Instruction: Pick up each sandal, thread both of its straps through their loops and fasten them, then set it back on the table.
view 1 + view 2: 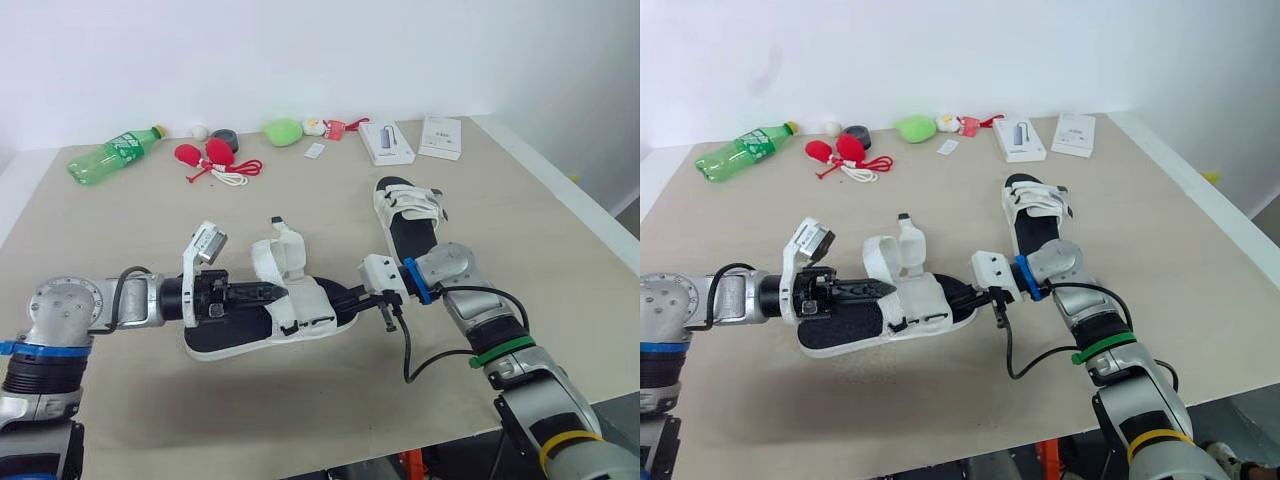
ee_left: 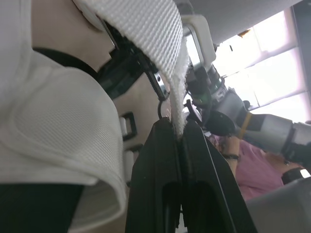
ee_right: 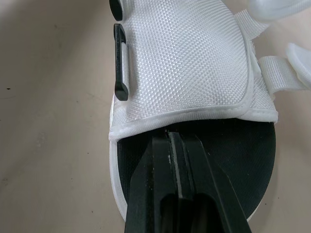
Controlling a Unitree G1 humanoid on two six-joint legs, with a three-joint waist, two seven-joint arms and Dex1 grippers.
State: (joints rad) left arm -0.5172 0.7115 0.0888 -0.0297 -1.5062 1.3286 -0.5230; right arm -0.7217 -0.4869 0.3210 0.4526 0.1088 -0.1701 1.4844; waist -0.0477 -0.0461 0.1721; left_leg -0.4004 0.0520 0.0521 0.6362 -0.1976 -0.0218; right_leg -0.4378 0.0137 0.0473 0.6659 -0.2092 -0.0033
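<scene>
The left tool [image 1: 270, 293] is clamping together on the edge of a white strap [image 2: 146, 34] belonging to the near sandal [image 1: 240, 340]. The webbing is running down from above and disappearing between the two black fingers. The right tool [image 3: 174, 138] is reaching in from the toe end with its fingers together. Its tips are sitting over the black footbed, right at the front hem of the white upper. I cannot tell whether it is pinching anything or only pressing down.

The near sandal is lying between the two arms near the front of the counter [image 1: 330, 400], toe toward the right arm. I cannot tell whether its sole is resting on the surface or hanging just above it. The other sandal [image 1: 410, 215] is lying farther back on the right, near the right forearm, and its straps are looking closed.

The robot is probably working on the threading step. To do it well, the right tool should be steadying the toe firmly so the shoe is not twisting. The left tool should be holding the strap close to its free end, keeping the webbing flat rather than folded. It should then be aiming that end squarely at the black loop [image 3: 121, 63] on the side of the upper. Feeding slowly and pulling along the strap's own line should be keeping it from bunching at the slot.
</scene>
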